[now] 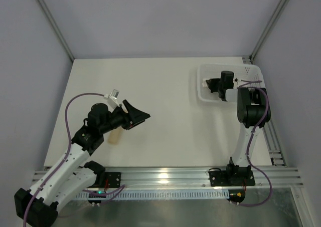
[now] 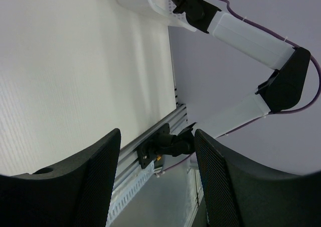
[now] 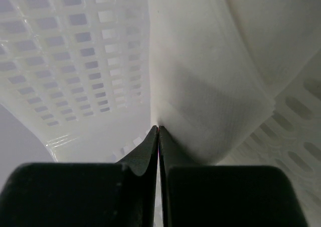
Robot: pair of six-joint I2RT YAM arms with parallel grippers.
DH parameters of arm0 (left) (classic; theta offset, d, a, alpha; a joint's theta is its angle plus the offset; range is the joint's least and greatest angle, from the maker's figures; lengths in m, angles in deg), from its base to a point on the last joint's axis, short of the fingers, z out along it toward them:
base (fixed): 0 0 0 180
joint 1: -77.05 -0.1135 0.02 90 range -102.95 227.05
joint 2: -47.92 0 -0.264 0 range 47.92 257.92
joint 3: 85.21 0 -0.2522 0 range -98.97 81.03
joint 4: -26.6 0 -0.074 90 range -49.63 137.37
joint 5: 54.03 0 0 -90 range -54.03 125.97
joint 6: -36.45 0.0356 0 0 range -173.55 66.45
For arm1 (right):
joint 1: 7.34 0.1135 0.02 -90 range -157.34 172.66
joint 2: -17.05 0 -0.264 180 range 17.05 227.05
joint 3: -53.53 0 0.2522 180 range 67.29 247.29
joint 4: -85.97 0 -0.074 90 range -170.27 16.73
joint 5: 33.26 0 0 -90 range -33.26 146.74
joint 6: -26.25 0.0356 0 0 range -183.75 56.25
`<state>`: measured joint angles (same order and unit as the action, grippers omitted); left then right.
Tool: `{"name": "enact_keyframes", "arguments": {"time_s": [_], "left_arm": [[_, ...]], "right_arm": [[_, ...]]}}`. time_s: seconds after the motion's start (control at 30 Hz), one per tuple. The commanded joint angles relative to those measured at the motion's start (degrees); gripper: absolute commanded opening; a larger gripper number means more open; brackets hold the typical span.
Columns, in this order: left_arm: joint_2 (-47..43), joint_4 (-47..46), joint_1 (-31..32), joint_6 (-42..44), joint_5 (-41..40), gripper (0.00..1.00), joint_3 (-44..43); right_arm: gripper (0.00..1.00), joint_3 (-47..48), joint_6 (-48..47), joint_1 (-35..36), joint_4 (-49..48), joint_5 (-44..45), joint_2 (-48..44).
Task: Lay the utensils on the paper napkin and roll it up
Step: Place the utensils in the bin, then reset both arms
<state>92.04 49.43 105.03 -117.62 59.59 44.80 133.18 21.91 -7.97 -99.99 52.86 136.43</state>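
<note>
Right gripper (image 3: pixel 158 128) fills its wrist cam, down in the white perforated plastic basket (image 3: pixel 60 61) at the table's far right. Its jaws are pressed together at the edge of the thin white paper napkin (image 3: pixel 210 101). Can't tell if a sheet's caught, so it might lift out empty or drag several layers. Top cam hides that pinch but shows the left gripper (image 1: pixel 140 117) spread wide, empty. No utensils visible.

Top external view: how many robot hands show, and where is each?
2. The left hand, open, hangs over the table at near left; the right hand is inside the white basket at far right, shut on the paper napkin.
</note>
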Motion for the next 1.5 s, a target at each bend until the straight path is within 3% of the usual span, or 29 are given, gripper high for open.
{"name": "enact_keyframes", "arguments": {"time_s": [0.0,0.53,0.77,0.93,1.2,1.3,1.47], "left_arm": [[0.0,-0.09,-0.3,0.71,1.17,0.63,-2.18],[-1.05,0.34,-0.3,0.09,-0.32,0.63,-2.36],[-1.49,1.92,-0.3,-0.44,-1.12,0.63,-2.36],[-1.58,3.95,-0.3,-1.4,-1.91,0.64,-2.09],[-0.96,4.74,-0.39,-3.77,-2.43,0.66,-2.09],[-1.23,2.99,-0.39,-6.06,-2.7,0.66,-1.04],[-2.28,-2.01,-0.39,-11.06,-3.4,0.66,1.77]], "right_arm": [[0.04,0.99,-0.24,-0.52,-1.02,0.88,-3.6],[0.04,8.11,-4.89,-2.72,3.02,-4.02,-8.36],[0.03,13.03,-21.31,-2.89,15.49,-8.07,-12.84],[0.04,16.81,-36.15,-2.89,30.42,-8.42,-16.01],[0.1,12.78,-47.34,-2.89,41.16,-7.55,-25.49],[0.18,14.08,-50.15,-2.81,45.37,-8.51,-27.96],[0.2,14.45,-52.62,-1.31,50.3,-10.18,-32.53]]}}
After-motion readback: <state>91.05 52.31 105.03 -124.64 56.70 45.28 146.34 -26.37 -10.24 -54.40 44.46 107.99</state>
